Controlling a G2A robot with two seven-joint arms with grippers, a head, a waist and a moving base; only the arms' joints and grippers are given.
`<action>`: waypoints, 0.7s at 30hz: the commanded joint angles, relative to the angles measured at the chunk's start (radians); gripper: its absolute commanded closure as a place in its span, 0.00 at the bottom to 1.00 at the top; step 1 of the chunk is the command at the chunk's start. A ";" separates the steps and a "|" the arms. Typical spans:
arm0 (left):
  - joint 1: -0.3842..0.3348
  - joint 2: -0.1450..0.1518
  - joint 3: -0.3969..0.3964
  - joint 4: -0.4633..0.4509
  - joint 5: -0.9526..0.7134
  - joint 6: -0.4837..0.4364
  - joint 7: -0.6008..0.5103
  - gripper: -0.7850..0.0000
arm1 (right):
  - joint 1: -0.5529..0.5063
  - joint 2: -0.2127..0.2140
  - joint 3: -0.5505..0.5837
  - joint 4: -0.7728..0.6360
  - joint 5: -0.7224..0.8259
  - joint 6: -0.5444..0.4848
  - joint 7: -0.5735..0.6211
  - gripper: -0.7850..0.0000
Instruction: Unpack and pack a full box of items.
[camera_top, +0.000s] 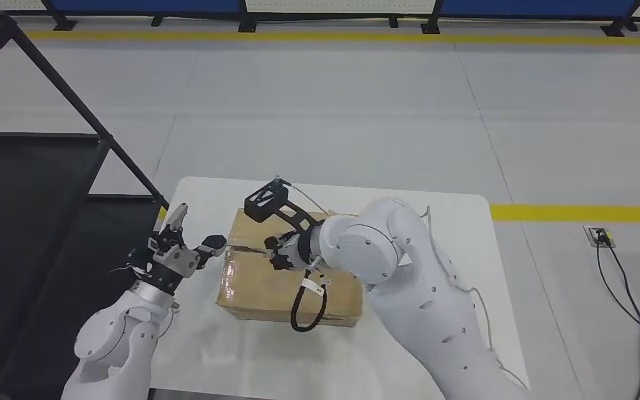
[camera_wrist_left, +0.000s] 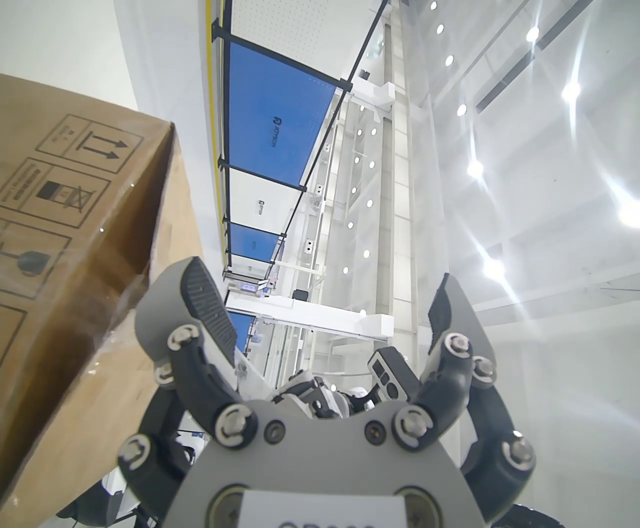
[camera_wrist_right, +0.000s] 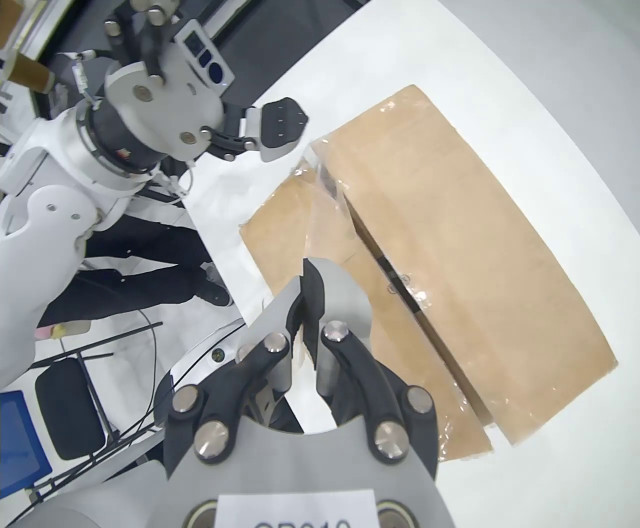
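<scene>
A brown cardboard box (camera_top: 285, 290) lies on the white table (camera_top: 430, 215), its flaps closed and a clear tape strip (camera_wrist_right: 320, 210) partly peeled up along the centre seam. My right gripper (camera_wrist_right: 309, 295) hovers over the box's top (camera_wrist_right: 450, 240) and is shut on the loose end of that tape; the top view shows the right gripper (camera_top: 272, 252) above the box's left half. My left gripper (camera_wrist_left: 325, 310) stands open beside the box's left end (camera_wrist_left: 75, 225), holding nothing. One of its fingers (camera_wrist_right: 280, 125) sits close to the box corner. In the top view the left gripper (camera_top: 195, 232) is just left of the box.
A black cable loop (camera_top: 305, 305) hangs from the right arm over the box. A black frame with dark netting (camera_top: 60, 190) stands left of the table. A black chair (camera_wrist_right: 70, 400) is on the floor beyond the table edge. Bare tabletop lies right of the box.
</scene>
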 joint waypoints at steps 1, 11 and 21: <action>-0.001 0.001 0.000 0.001 -0.001 -0.003 -0.002 0.00 | -0.003 0.004 0.006 -0.010 0.001 -0.011 0.000 1.00; -0.044 -0.005 -0.021 0.087 -0.001 -0.080 0.204 0.00 | -0.021 0.004 -0.006 -0.011 0.027 -0.035 -0.006 1.00; -0.062 -0.002 0.056 0.202 0.189 -0.122 0.157 0.00 | -0.002 0.010 0.037 0.053 0.360 -0.076 0.063 1.00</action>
